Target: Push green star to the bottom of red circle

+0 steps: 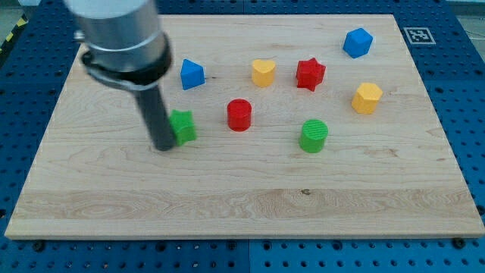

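Here, take the red circle [239, 114] as your reference on the wooden board [242, 205]. The green star [183, 126] lies to the view's left of the red circle, slightly lower, with a clear gap between them. Your arm carries no gripper; the rod ends in my tip [164, 148], which sits against the green star's left side, apparently touching it. To the view's right of the red circle and lower stands the green cylinder [313, 136]. Above the red circle you find the blue triangular block [192, 74] to the left, and the yellow heart [263, 73] and red star [310, 73] to the right. Farther right lie the yellow hexagon [367, 98] and the blue block [358, 42].
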Motion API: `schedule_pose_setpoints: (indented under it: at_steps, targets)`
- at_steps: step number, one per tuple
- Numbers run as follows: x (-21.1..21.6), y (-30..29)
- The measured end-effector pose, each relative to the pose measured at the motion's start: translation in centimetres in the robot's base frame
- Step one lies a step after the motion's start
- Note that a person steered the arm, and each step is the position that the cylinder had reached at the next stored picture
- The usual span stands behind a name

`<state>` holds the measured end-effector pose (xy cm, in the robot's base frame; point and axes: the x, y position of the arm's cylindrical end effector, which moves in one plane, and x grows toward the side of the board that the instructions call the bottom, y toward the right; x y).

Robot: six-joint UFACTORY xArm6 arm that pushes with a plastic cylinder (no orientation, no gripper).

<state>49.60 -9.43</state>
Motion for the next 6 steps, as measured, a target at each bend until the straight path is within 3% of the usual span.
schedule_pose_setpoints:
  at_steps: [1,2,3,4,6]
  targets:
    - [0.0,2.8]
    - [-0.1,-2.9]
    - [-2.9,-5.2]
    - [-5.5,-0.8]
    - [-2.0,6.1]
